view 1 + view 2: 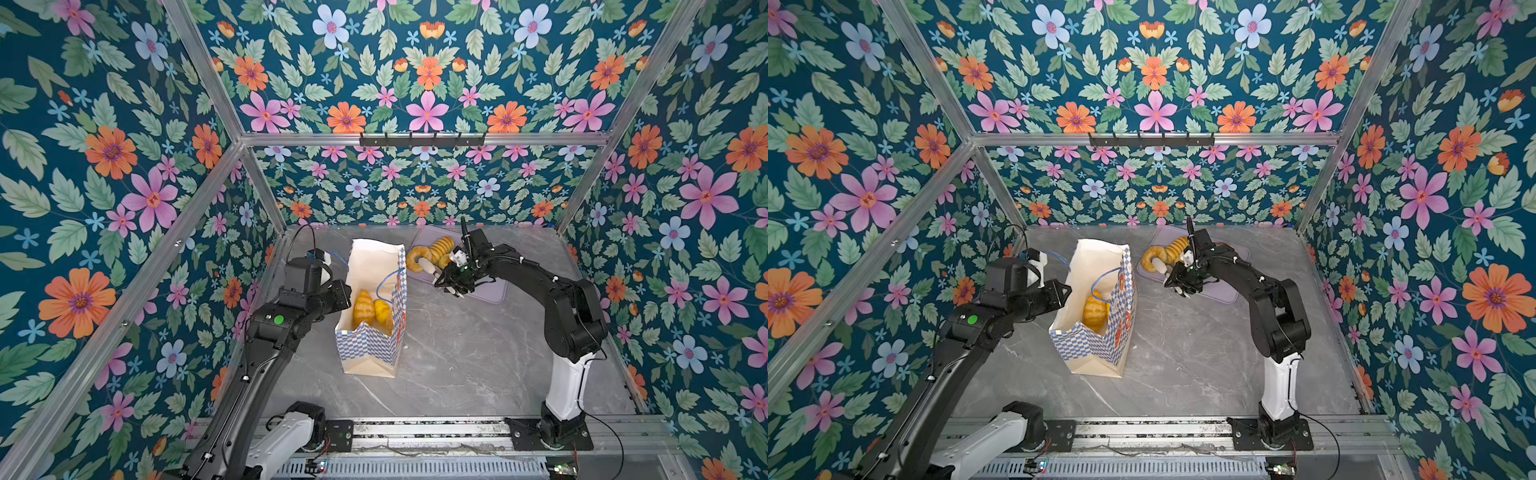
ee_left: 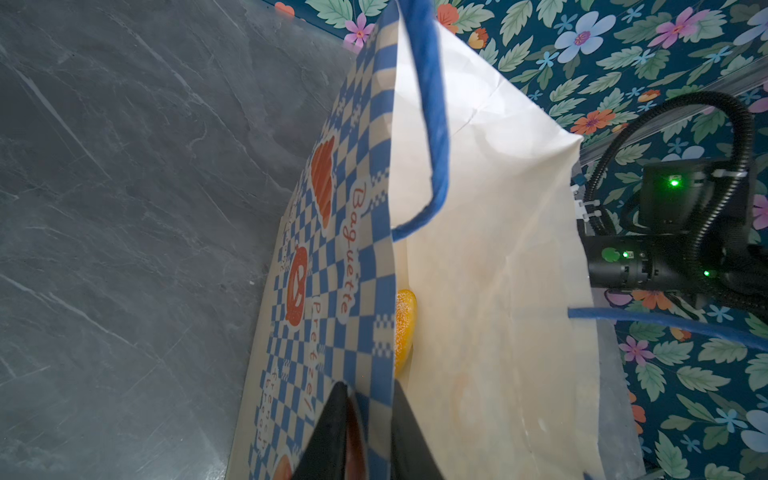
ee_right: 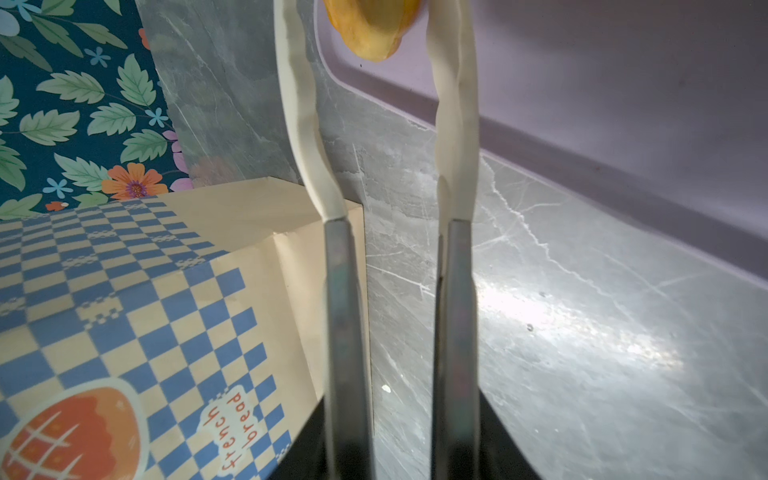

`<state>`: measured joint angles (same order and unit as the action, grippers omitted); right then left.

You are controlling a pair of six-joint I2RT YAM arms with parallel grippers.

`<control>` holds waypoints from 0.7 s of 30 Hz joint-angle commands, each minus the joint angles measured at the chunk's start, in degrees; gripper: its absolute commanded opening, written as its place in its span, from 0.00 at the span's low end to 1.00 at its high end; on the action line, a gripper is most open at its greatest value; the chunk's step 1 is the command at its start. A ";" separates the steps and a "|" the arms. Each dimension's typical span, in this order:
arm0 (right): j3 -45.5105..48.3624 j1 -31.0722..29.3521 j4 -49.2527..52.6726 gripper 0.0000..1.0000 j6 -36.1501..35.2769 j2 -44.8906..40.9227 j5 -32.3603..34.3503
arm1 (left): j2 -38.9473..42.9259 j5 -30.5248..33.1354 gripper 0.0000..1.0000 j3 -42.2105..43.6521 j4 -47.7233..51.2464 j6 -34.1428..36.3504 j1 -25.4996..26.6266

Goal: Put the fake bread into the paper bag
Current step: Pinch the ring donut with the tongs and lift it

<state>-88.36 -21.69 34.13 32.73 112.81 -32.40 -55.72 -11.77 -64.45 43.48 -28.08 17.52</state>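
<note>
The left gripper (image 2: 365,399) pinches the rim wall of the paper bag (image 1: 370,353). Two golden pastries (image 1: 365,307) lie inside this bag. At 1 o'clock from the bag, on the lilac tray (image 1: 492,293), the right gripper (image 3: 374,25) stands spread, with one side of the ring donut (image 1: 412,255) between its jaws. A ridged pastry (image 1: 441,247) lies just beside the donut.

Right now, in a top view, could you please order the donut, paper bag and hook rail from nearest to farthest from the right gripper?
From the right gripper:
1. The donut, at its fingertips.
2. The paper bag, further left.
3. The hook rail, high on the back wall.
</note>
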 commanded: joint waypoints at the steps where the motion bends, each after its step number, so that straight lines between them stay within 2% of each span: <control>1: -1.10 -0.06 -1.44 0.40 0.49 0.73 -0.64 | -0.17 0.42 0.20 0.08 -0.60 0.48 -0.06; 21: -6.83 -0.10 -0.73 0.36 0.93 6.37 -1.08 | 0.09 0.52 0.19 0.40 -0.42 0.55 -0.11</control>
<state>-94.61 -21.69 34.37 32.95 119.07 -32.58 -55.75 -11.75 -64.12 43.35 -28.08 17.52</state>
